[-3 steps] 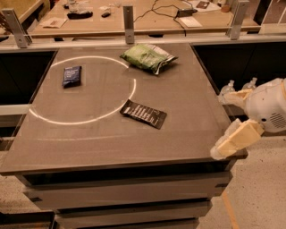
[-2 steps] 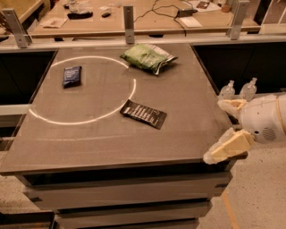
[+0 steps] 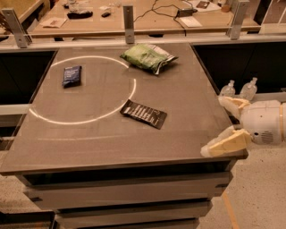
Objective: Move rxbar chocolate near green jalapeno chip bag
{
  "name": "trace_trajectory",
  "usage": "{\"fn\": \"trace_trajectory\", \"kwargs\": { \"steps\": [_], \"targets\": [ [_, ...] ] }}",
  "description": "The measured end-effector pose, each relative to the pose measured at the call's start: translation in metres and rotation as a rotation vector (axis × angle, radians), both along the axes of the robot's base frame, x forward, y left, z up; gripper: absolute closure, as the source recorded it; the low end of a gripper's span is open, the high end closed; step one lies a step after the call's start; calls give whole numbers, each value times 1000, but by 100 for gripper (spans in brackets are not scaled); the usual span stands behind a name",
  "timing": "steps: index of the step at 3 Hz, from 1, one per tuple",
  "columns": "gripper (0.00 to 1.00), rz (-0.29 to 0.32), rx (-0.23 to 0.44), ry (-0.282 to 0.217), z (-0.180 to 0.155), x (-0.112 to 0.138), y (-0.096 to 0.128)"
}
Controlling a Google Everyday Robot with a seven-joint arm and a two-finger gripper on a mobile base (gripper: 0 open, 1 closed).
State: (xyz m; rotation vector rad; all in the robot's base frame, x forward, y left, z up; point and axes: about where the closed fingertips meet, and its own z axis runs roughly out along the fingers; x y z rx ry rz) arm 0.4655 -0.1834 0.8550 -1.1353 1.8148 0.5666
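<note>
The rxbar chocolate (image 3: 143,113) is a flat black bar with white lettering, lying tilted near the middle of the table, on the edge of a white circle. The green jalapeno chip bag (image 3: 148,57) lies at the back of the table, right of centre. My gripper (image 3: 215,127) is at the table's right front edge, well to the right of the bar. Its two cream fingers (image 3: 225,145) are spread apart and hold nothing.
A small dark blue packet (image 3: 72,75) lies at the back left inside the white circle (image 3: 85,120). Two clear bottles (image 3: 238,89) stand beyond the right edge. A cluttered bench (image 3: 134,13) with metal posts runs behind the table (image 3: 187,94).
My gripper has moved left, from beside the table toward and over its right front edge. The bar, chip bag and blue packet have not moved.
</note>
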Motion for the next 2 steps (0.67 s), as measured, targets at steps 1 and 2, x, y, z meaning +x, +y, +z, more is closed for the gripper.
{"fn": "trace_trajectory", "kwargs": {
  "steps": [1,2],
  "targets": [
    [0,-26,-32,48,-11,1,9],
    [0,-29,-101,113,-20,6,27]
  ]
}}
